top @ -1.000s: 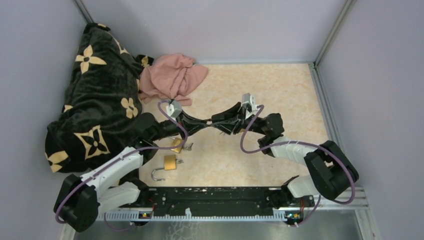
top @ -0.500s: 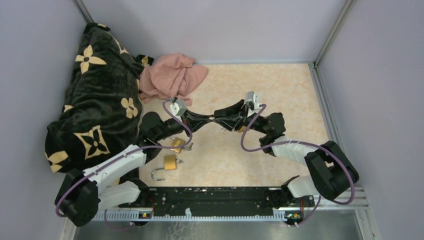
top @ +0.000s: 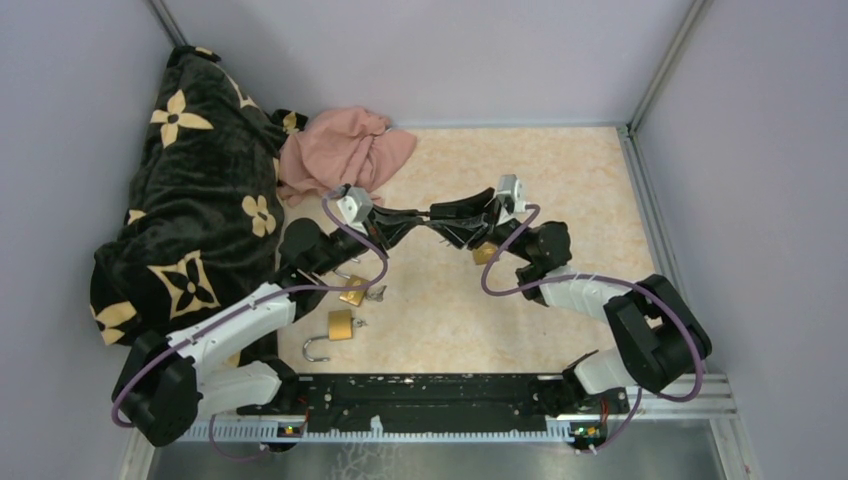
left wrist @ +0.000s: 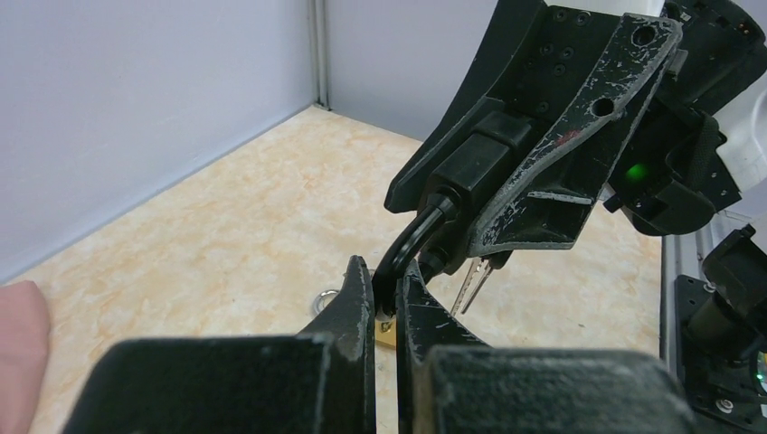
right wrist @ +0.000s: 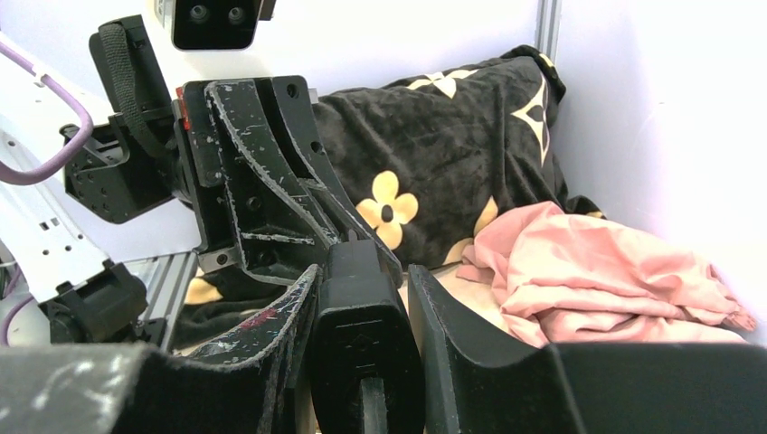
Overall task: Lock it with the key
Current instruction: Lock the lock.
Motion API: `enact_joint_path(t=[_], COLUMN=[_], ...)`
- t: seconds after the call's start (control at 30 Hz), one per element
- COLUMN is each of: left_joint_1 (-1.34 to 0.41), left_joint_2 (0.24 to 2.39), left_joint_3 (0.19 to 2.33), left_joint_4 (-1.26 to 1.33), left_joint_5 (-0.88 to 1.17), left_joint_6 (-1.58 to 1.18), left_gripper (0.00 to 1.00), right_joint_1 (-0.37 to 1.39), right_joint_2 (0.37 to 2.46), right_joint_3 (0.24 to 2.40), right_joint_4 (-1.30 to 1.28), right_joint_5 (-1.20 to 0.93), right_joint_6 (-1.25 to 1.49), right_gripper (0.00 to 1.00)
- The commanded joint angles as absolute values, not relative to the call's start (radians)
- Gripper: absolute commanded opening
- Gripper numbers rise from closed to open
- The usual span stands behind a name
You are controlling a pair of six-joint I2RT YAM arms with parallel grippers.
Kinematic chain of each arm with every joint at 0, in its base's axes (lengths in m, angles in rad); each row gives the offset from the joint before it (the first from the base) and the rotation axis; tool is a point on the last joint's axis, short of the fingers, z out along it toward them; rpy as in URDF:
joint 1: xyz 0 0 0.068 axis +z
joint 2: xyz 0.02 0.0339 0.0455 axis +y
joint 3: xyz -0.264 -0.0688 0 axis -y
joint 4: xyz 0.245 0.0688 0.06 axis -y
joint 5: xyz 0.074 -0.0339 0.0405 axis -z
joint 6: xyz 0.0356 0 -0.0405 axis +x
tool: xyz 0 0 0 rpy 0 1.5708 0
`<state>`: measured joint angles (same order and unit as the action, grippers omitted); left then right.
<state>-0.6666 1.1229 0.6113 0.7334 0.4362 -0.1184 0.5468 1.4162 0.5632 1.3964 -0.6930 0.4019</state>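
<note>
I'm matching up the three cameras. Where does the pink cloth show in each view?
Top external: the pink cloth lies at the back, left of centre, against the flowered blanket.
Left wrist: only a sliver at the lower left edge.
Right wrist: lower right, in front of the blanket.
Shared landmark: the left claw.
</note>
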Motion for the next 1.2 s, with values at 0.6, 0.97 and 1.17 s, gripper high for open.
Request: enact_joint_path(t=[0.6,0.97,1.17], left_joint_1=[-0.94,-0.939,-0.938], left_joint_2=[1.199,1.206,1.184], left_joint_3=[0.785,0.8,0.792], left_joint_4=[0.826,0.785,0.762], left_joint_5=[1.158,1.156,1.146], left_joint_6=[-0.166,-0.18,-0.133], left_gripper=[0.0,0.0,0.0], right_joint_1=[0.64,0.641,0.64], right_joint_2=[1.503,1.448,1.423], right_joint_3=[0.744,0.78,0.763], right_joint_4=[1.081,0.946,0.922], right_joint_5=[-0.894,-0.931,-0.917], right_joint_6=[0.395,0.324,0.305], right_gripper=[0.0,0.0,0.0])
